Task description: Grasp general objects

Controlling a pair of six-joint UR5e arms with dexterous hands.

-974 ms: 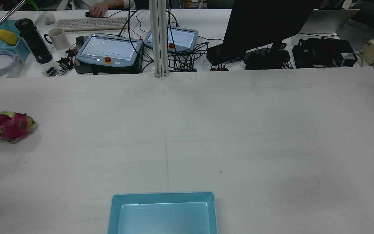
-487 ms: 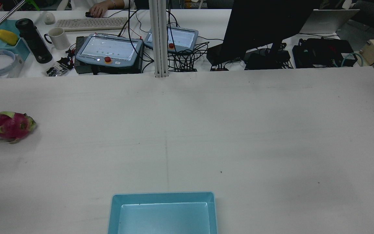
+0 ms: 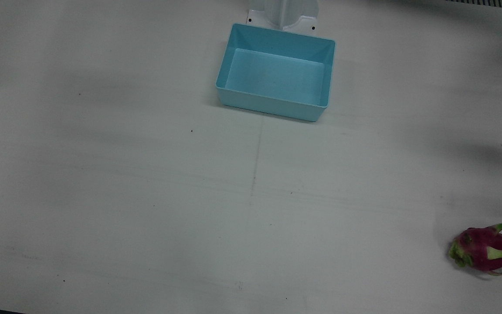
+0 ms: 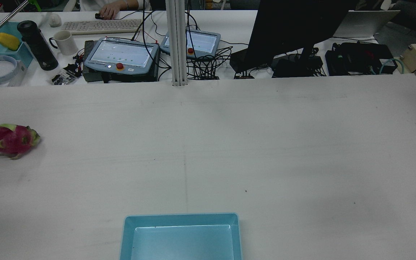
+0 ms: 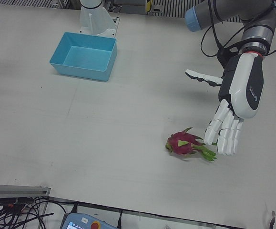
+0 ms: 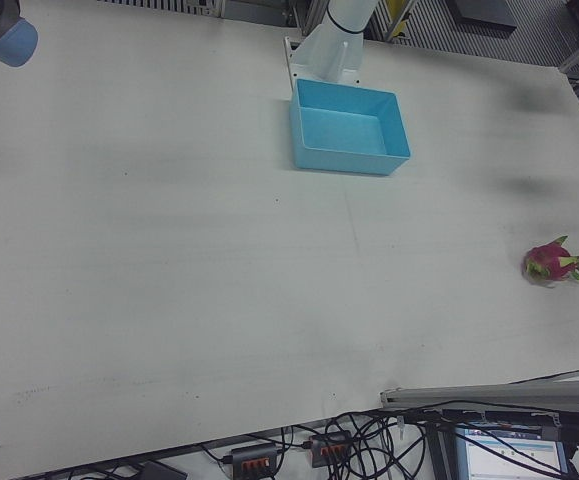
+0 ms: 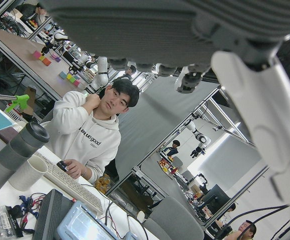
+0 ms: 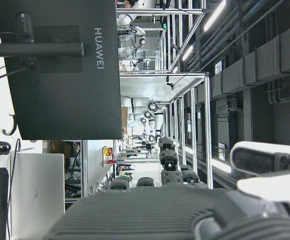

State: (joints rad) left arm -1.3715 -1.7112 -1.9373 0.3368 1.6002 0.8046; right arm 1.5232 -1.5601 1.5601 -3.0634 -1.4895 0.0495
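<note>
Left-front view: left robot hand (image 5: 233, 112) hangs spread beside dragon fruit (image 5: 185, 144).

A robotics lab: teach pendants (image 4: 121, 56), monitor (image 4: 287, 29), cabled desks.

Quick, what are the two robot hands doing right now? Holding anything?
Left robot hand: open, holding nothing, fingers spread beside the dragon fruit.
Right robot hand: open, holding nothing.

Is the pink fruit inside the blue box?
No, the dragon fruit lies on the bare table, far from the empty blue box.
</note>
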